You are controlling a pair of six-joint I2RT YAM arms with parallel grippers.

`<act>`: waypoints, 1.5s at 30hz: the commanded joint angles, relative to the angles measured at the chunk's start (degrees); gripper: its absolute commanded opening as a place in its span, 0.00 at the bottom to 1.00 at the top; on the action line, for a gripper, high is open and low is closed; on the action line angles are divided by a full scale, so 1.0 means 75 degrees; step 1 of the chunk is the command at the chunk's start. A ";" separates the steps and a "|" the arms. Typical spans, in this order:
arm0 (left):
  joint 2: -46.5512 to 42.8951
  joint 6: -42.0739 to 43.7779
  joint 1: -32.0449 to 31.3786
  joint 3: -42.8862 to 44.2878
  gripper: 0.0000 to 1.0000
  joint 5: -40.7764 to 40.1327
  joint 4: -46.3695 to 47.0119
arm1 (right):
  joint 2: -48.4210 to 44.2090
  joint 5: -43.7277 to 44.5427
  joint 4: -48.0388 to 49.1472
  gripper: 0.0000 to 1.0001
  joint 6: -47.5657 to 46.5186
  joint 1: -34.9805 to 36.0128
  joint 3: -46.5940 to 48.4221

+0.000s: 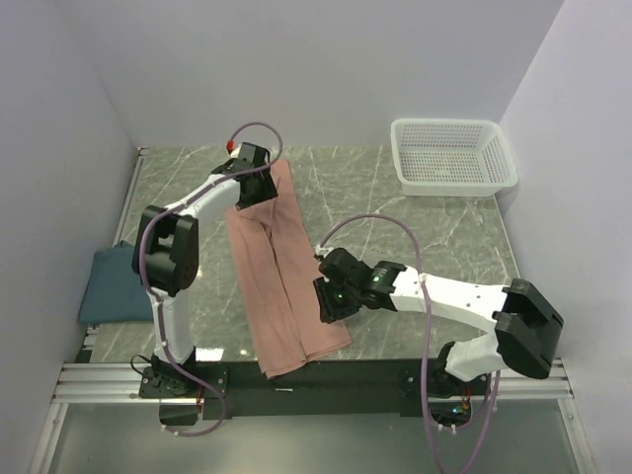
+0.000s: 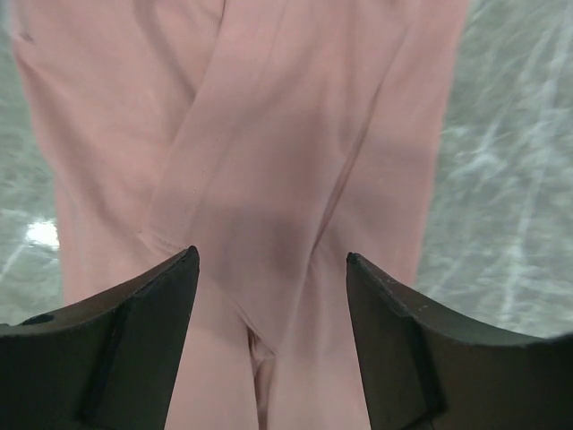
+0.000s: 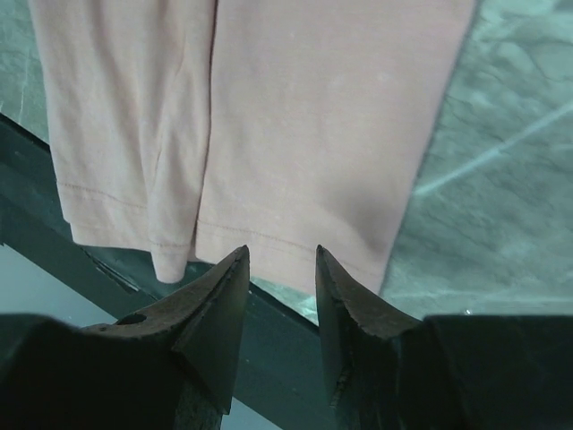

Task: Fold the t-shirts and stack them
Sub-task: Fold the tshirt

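Top external: marble table (image 1: 395, 227), pale walls (image 1: 296, 59), pink t-shirt (image 1: 286, 286), left claw (image 2: 273, 260) and right claw (image 3: 282, 253) agape.

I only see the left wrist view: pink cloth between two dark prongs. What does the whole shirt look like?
Observer: The salmon-pink cloth t-shirt lies folded into one long strip, its near end reaching the front edge of the table.
Operator: And on the other side?
Observer: The right hand is open at that near hem, gripping nothing.
Operator: Any more shirts?
Observer: A dark teal-blue cloth t-shirt lies at the table's left edge.
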 commanded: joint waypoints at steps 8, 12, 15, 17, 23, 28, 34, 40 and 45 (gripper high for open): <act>0.1639 -0.0335 -0.0314 0.0890 0.69 0.0109 0.0009 | -0.0651 0.0391 0.0244 0.43 0.0419 -0.0221 -0.0598; 0.2516 -0.0394 -0.0325 0.1697 0.70 0.0261 -0.0155 | -0.0522 0.0461 0.0245 0.43 0.0349 -0.0362 -0.0622; 0.3020 -0.0441 -0.0314 0.2224 0.71 0.0436 -0.0027 | -0.0499 0.0462 0.0291 0.43 0.0279 -0.0607 -0.0669; 0.3268 -0.0464 -0.0314 0.2542 0.72 0.0519 0.0044 | -0.0475 0.0357 0.0338 0.43 0.0267 -0.0771 -0.0681; 0.3352 -0.0265 -0.0314 0.3411 0.89 0.0344 -0.0109 | -0.0124 0.0344 0.0104 0.44 0.0243 -0.0878 -0.0248; 0.1678 -0.0300 -0.0314 0.2395 0.99 0.0214 0.0032 | 0.0040 0.0122 0.0104 0.46 0.0442 -0.0784 -0.0095; -0.0665 -0.0861 -0.0629 0.0685 0.99 0.0121 -0.0494 | 0.0146 0.0261 -0.0036 0.46 0.0513 -0.0550 0.0116; -0.3196 -0.1903 -0.1203 -0.2140 0.94 -0.0078 -0.1338 | 0.0251 0.0567 -0.0130 0.46 0.0829 -0.0561 0.0023; -0.5070 -0.2549 -0.1567 -0.4506 0.88 -0.0020 -0.1935 | 0.0345 0.0321 0.0011 0.45 0.1134 -0.0561 -0.0212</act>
